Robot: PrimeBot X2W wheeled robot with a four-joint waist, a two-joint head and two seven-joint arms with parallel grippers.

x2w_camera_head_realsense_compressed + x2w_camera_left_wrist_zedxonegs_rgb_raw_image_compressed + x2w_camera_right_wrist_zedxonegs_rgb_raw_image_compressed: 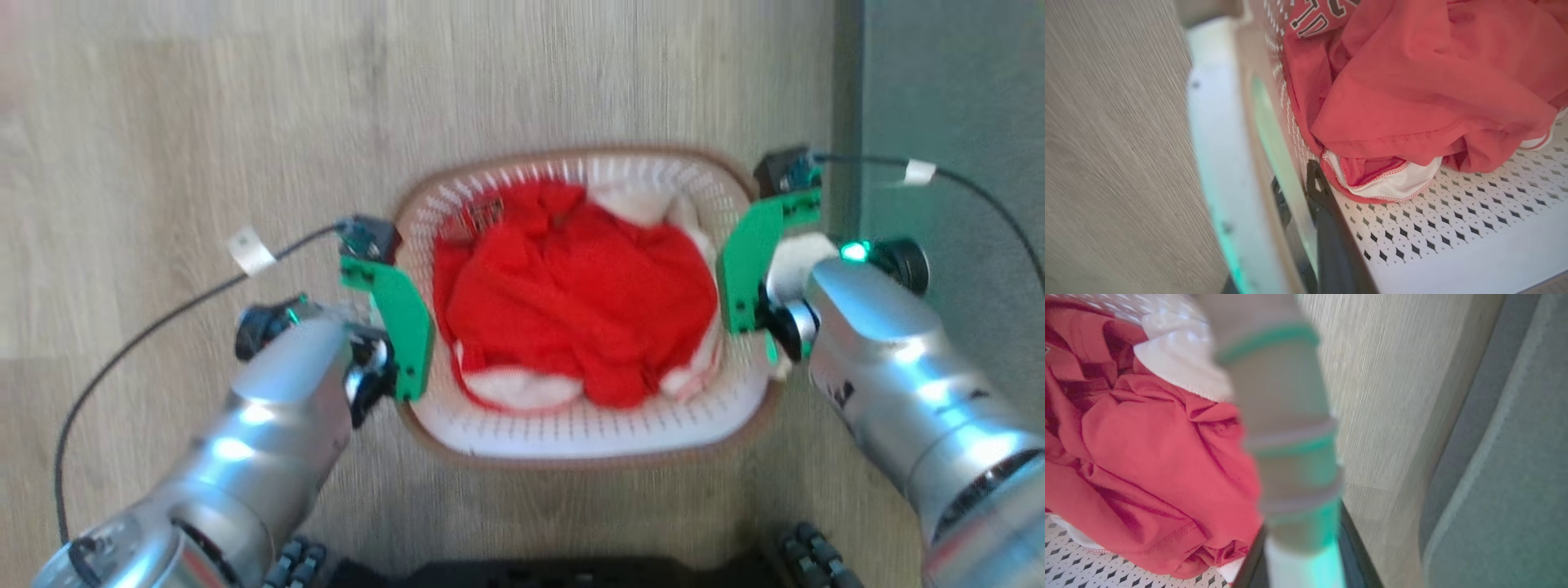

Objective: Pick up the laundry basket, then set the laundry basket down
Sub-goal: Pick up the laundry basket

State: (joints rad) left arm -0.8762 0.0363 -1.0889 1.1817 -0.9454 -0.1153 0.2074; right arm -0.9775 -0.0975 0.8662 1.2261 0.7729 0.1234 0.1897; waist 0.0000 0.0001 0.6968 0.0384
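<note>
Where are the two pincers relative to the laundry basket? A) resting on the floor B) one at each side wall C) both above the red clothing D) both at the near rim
B: the left pincer straddles the left wall of the laundry basket, the right pincer its right side.

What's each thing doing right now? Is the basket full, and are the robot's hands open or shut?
Basket, upright, holding clothes, gripped at both ends.
Clothes, crumpled in a heap inside the basket.
Left gripper, shut on the basket's left rim, one finger on each side of the wall.
Right gripper, shut on the basket's right rim.
Wrist light, lit green.
</note>
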